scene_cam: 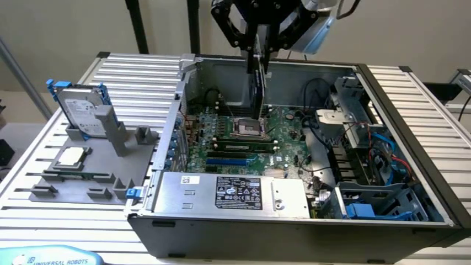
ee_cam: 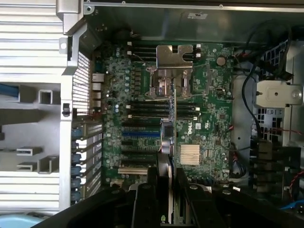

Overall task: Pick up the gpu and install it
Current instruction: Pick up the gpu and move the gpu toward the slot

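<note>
Gripper (scene_cam: 257, 54) clamped on gpu (scene_cam: 257, 91), card hanging on edge above motherboard (scene_cam: 243, 149), inside open computer case (scene_cam: 294, 234), toward twelve o'clock in exterior view, hard drive (scene_cam: 79, 113) on grey fixture (scene_cam: 81, 185) at nine o'clock of case

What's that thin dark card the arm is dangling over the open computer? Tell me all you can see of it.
The gpu is a thin, flat, dark card, seen almost edge-on. It hangs upright, long side vertical, pinched at its upper end by the gripper. It is over the open computer case, with its lower end above the green motherboard, near the processor socket. Whether it touches the board cannot be told. In the wrist view it shows as a slim edge with a silvery part beside it.
</note>
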### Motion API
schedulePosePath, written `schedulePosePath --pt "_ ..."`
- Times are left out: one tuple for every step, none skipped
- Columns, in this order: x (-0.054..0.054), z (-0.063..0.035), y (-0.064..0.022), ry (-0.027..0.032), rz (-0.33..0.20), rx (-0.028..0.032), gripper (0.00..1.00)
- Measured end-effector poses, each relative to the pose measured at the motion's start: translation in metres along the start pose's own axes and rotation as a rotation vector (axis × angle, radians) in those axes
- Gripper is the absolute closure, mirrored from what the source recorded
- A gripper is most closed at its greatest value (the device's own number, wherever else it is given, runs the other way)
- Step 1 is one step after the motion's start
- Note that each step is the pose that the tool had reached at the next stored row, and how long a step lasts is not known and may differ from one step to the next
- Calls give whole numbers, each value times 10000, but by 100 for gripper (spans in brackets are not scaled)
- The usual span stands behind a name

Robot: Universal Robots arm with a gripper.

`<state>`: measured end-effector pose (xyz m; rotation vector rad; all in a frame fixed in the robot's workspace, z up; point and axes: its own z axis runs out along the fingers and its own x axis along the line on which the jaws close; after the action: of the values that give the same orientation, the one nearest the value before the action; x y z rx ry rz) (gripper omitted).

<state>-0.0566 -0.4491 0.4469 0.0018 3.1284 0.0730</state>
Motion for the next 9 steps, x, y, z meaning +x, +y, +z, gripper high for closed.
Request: schedulePosePath --pt "-27 19 5 0 0 1 73" --pt "-50 38 9 -1 0 1 73" --pt "-68 56 12 0 0 2 73" --pt "-84 75 14 -1 0 1 73" --pt "-99 93 16 -1 0 1 73" --pt "-114 112 17 -1 0 0 73" --pt "-127 131 18 -1 0 0 73" --pt "-139 148 17 0 0 2 73" --pt "-152 166 17 0 0 2 73"
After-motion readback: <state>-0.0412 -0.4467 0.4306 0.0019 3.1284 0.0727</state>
